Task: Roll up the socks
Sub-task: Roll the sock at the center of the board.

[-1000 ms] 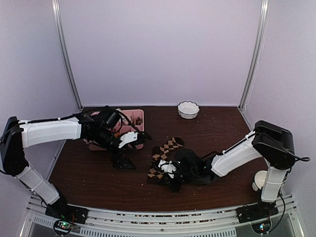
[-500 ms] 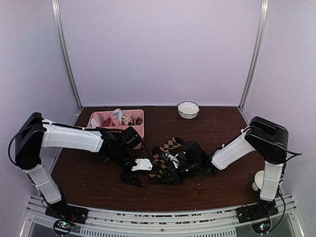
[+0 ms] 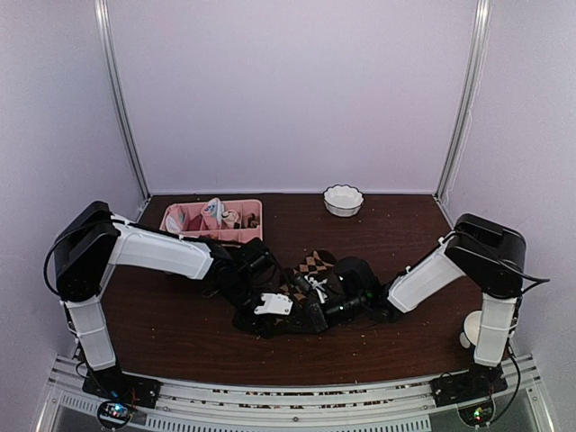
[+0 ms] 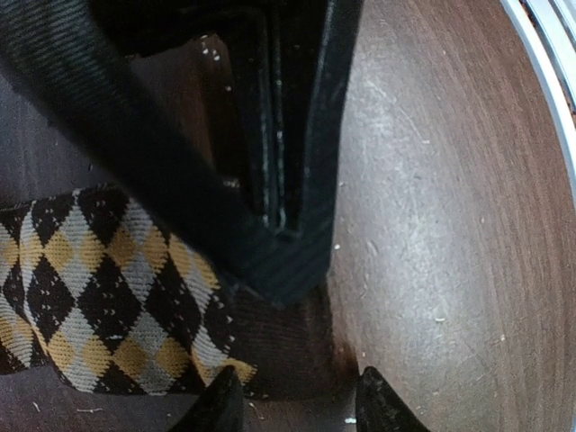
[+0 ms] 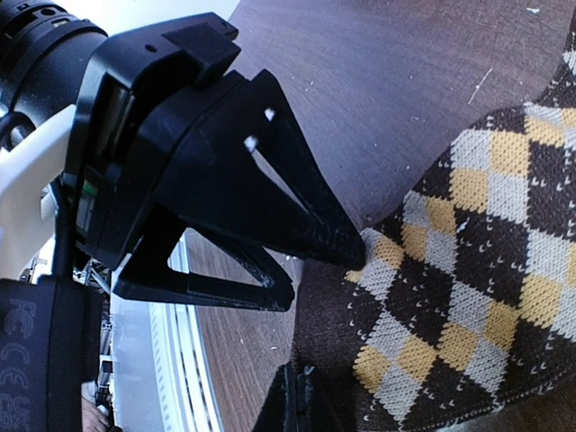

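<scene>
left gripper (image 4: 295,389) half-spread astride argyle sock (image 4: 108,297) edge; right gripper (image 5: 299,398) pressed together (just beside same sock)

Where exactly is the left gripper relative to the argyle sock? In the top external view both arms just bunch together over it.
Observer: The left wrist view shows the left gripper open, its two tips straddling the plain brown edge of the argyle sock.
Operator: And the right gripper?
Observer: The right wrist view shows the right gripper shut, right at the sock's brown edge. I cannot tell whether it pinches any fabric.
</scene>
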